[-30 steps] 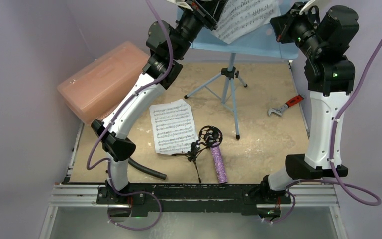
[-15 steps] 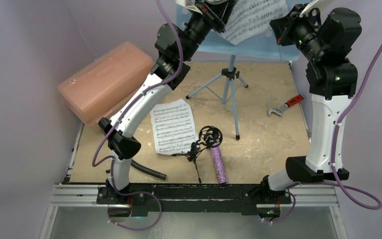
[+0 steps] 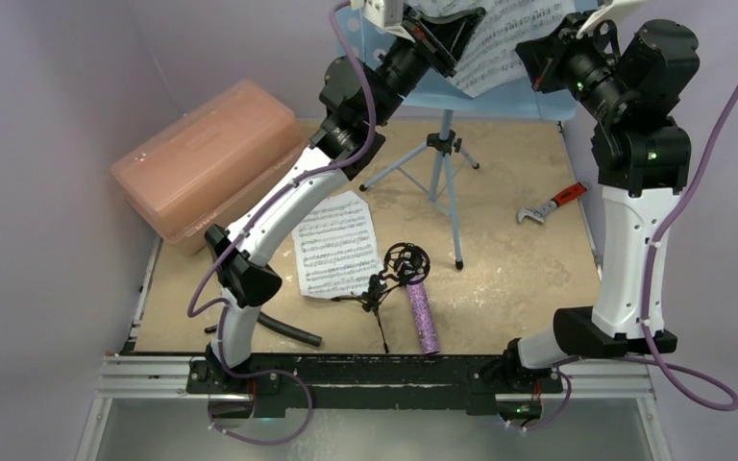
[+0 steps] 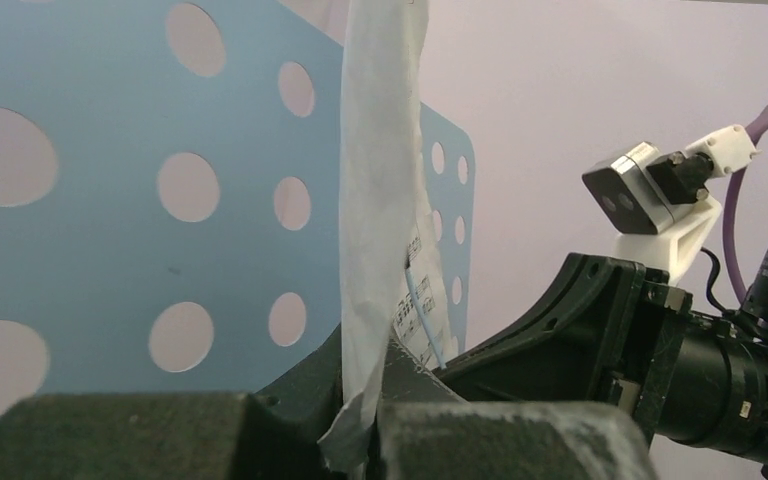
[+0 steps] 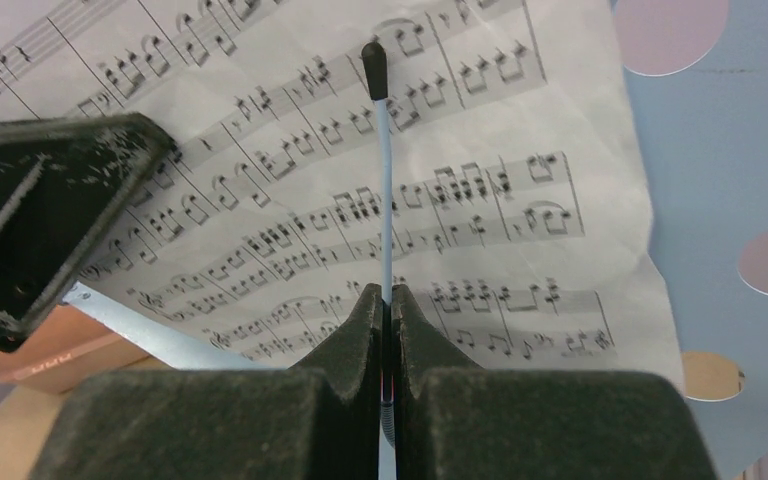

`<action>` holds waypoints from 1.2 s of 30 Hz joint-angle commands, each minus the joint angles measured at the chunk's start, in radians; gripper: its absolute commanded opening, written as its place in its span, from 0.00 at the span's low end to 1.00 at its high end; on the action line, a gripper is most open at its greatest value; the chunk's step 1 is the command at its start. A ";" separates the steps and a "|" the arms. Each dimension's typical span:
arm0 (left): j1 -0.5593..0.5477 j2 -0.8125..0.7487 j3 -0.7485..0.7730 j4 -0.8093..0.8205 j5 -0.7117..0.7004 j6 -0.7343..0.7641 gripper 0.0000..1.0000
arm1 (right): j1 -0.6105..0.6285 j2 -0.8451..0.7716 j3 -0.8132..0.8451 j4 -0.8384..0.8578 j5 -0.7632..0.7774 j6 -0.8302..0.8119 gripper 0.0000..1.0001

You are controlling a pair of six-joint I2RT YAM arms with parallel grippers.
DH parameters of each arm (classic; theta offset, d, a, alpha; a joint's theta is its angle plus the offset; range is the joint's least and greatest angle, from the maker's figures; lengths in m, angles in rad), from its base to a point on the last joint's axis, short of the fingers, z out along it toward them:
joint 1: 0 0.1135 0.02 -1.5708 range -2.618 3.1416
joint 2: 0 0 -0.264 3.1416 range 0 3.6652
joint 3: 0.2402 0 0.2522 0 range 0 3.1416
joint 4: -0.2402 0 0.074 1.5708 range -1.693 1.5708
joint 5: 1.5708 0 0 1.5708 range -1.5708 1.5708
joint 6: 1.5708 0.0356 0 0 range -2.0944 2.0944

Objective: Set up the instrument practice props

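The light blue perforated music stand stands on its tripod at the back. My left gripper is shut on the lower edge of a white sheet-music page held up against the stand's desk. My right gripper is shut on the stand's thin blue page-holder wire, which lies across the page. A second page lies flat on the table. Beside it sit the black tripod mic stand and the glittery purple microphone.
A pink translucent box sits at the left edge. A black hose lies near the left arm's base. A red-handled wrench lies at the right. Both arms reach high at the back, close together by the stand.
My left arm has swung right, carrying the page further across the stand's desk. The right arm has barely shifted.
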 commanded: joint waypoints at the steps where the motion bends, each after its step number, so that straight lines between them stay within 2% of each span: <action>1: -0.023 0.005 0.045 0.048 0.027 0.041 0.00 | 0.003 -0.051 0.004 0.073 -0.045 0.006 0.00; 4: -0.027 0.012 0.044 0.047 0.043 0.043 0.01 | 0.003 -0.051 0.004 0.074 -0.047 0.010 0.00; 12: -0.028 -0.045 -0.037 0.027 -0.002 0.075 0.36 | 0.003 -0.052 -0.017 0.070 -0.042 0.021 0.00; 17: -0.029 -0.137 -0.145 0.007 -0.082 0.125 0.40 | 0.003 -0.047 -0.016 0.068 -0.027 0.034 0.00; 20: -0.029 -0.186 -0.205 -0.018 -0.138 0.134 0.39 | 0.003 -0.045 -0.016 0.068 -0.022 0.041 0.00; 24: -0.028 -0.245 -0.299 0.003 -0.142 0.120 0.37 | 0.003 -0.043 -0.015 0.069 -0.022 0.048 0.00; 30: -0.029 -0.267 -0.352 0.056 -0.122 0.055 0.23 | 0.003 -0.048 -0.014 0.070 -0.025 0.055 0.00; 36: -0.028 -0.215 -0.258 0.042 -0.091 0.032 0.00 | 0.003 -0.051 -0.001 0.073 -0.025 0.055 0.00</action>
